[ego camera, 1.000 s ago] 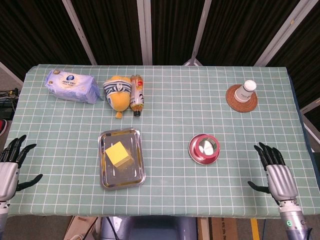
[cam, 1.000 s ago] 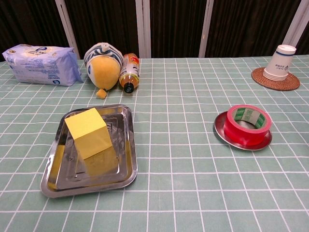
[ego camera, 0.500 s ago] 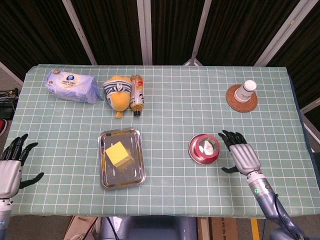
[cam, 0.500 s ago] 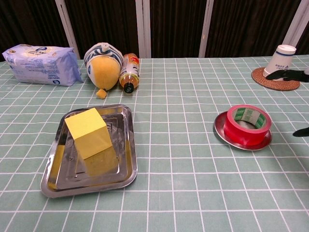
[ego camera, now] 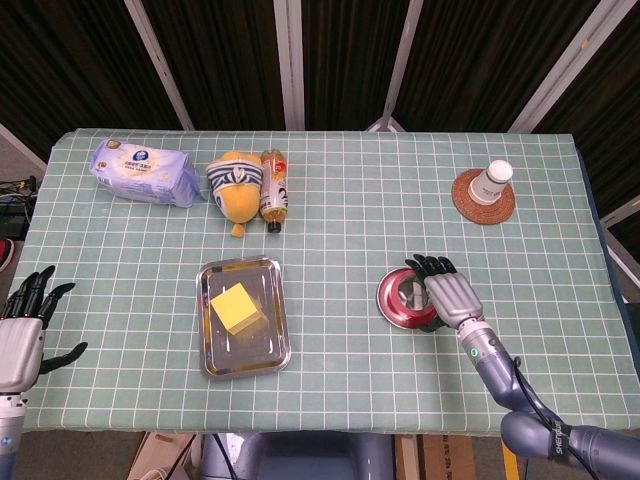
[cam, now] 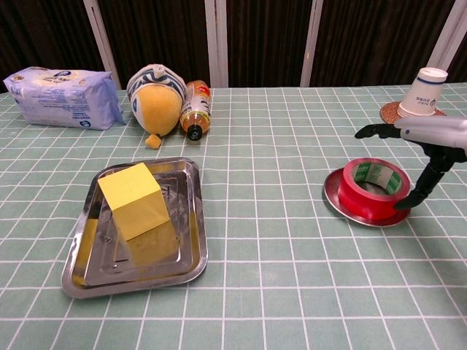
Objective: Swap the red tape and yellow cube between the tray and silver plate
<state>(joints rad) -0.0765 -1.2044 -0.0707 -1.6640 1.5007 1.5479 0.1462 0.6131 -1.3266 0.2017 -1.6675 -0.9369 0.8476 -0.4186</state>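
Observation:
The red tape point(ego camera: 392, 300) point(cam: 368, 191) lies on the round silver plate point(cam: 330, 195) right of centre. My right hand point(ego camera: 447, 294) point(cam: 432, 143) hovers over the tape's right side. Its fingers are spread above the roll and its thumb reaches down beside the roll's right edge, with nothing gripped. The yellow cube point(ego camera: 236, 306) point(cam: 135, 198) sits in the steel tray point(ego camera: 245, 356) point(cam: 191, 251) left of centre. My left hand point(ego camera: 22, 338) hangs open off the table's left edge, far from the tray, and shows only in the head view.
Along the back edge lie a blue tissue pack point(ego camera: 142, 171), a yellow plush toy point(ego camera: 236, 186) and a bottle point(ego camera: 275, 188) on its side. An upturned paper cup point(ego camera: 492, 181) stands on a woven coaster point(cam: 398, 111) at the back right.
My right hand has moved left from the table's right side until it is over the red tape. The left hand has barely moved. Tape and cube stay where they were.

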